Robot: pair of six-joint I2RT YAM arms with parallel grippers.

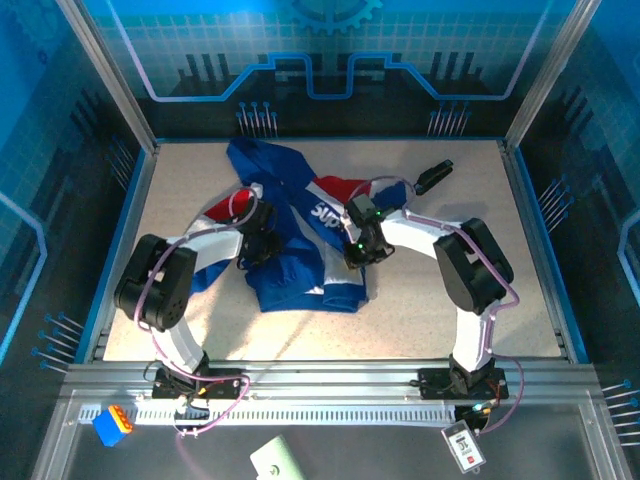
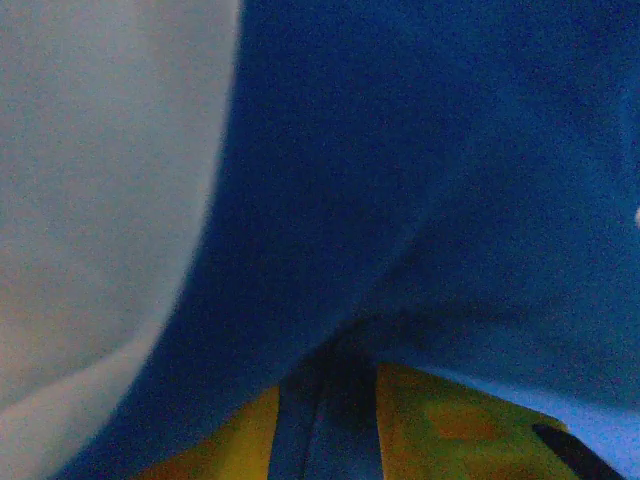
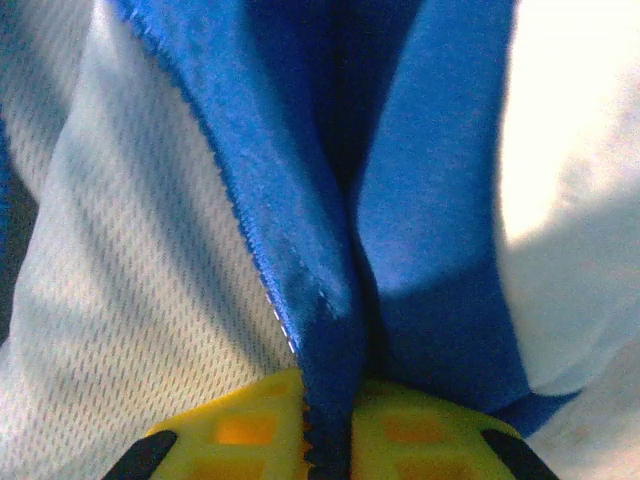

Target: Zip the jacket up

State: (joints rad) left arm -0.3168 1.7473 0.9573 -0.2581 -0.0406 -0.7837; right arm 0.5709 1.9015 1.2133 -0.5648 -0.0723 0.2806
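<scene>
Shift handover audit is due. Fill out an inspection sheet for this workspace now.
Surface: speckled beige table.
Job's things: jacket crumpled mid-table, white lining showing.
Clutter: black object far right on the table; coloured block on the front rail.
Grippers: left pincer part open at blue jacket fabric, right pincer shut on it.
Cables: purple cables following both arms.
Surroundings: blue patterned walls, metal frame.

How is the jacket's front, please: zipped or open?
Open, at least here: the jacket shows mesh lining beside a loose edge pinched by the right gripper.
</scene>
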